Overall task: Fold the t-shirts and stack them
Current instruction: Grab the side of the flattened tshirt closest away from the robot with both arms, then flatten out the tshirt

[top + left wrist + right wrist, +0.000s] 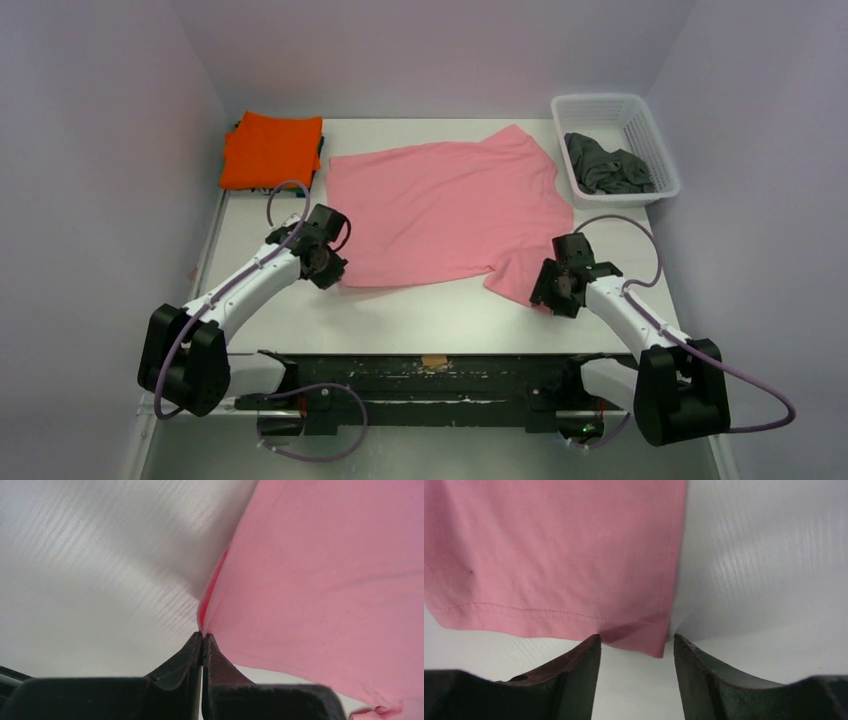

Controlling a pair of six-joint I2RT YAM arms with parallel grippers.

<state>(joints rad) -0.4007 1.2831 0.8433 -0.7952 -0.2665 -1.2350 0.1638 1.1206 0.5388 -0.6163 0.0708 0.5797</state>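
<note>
The left pincer (202,641) is pinched shut on the near-left corner of the pink t-shirt (440,205). The right pincer (636,642) gapes open, tips either side of the near-right sleeve corner. The white basket (600,108), far right, holds a dark grey t-shirt (605,165). The pink one lies spread on the tabletop (420,325), long axis left-right, sleeves rightward. A folded orange t-shirt (270,150) sits far left.

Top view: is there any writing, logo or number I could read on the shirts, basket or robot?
None can be read. The pink shirt, orange shirt, grey shirt and basket look plain. A tan scrap in front is too small to tell.
</note>
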